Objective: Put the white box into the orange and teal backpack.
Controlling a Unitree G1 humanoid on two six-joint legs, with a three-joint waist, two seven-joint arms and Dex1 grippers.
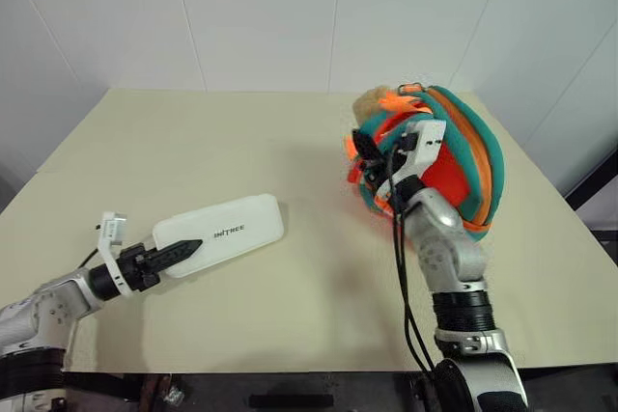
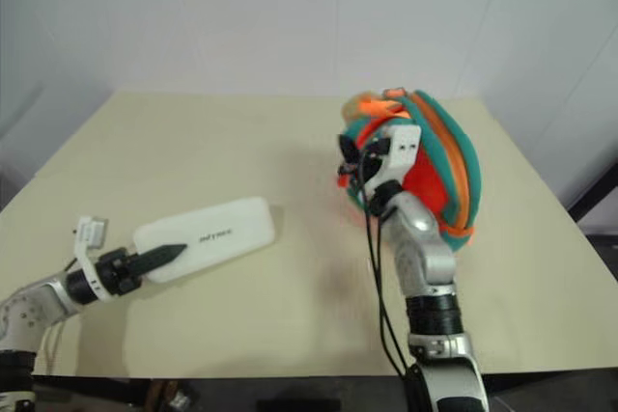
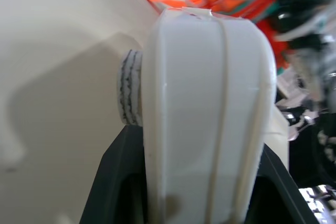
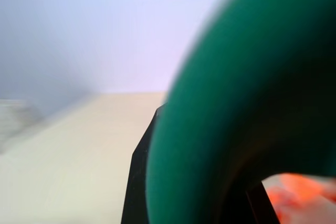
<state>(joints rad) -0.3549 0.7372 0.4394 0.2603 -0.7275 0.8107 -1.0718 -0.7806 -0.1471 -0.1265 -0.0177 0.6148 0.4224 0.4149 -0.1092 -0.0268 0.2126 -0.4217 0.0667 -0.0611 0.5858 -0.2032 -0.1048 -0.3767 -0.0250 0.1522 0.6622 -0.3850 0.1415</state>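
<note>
While the white box is held up off the table, its near end is clamped by the left gripper. Farther back, teal padding of the orange and teal backpack is pinched by the right gripper.

White box: smooth, hard-looking white plastic with a faint sheen, rounded moulded edges and raised seams along its side in the left wrist view; small dark printed lettering on the lid. Orange and teal backpack: soft woven cloth, matt, with thick padded teal edging and bright orange panels; a tan plush charm looks fuzzy. Table: cream top, smooth and matt, evenly coloured. Gripper fingers: matt black plastic. Wall: pale smooth panels with thin seams.
</note>
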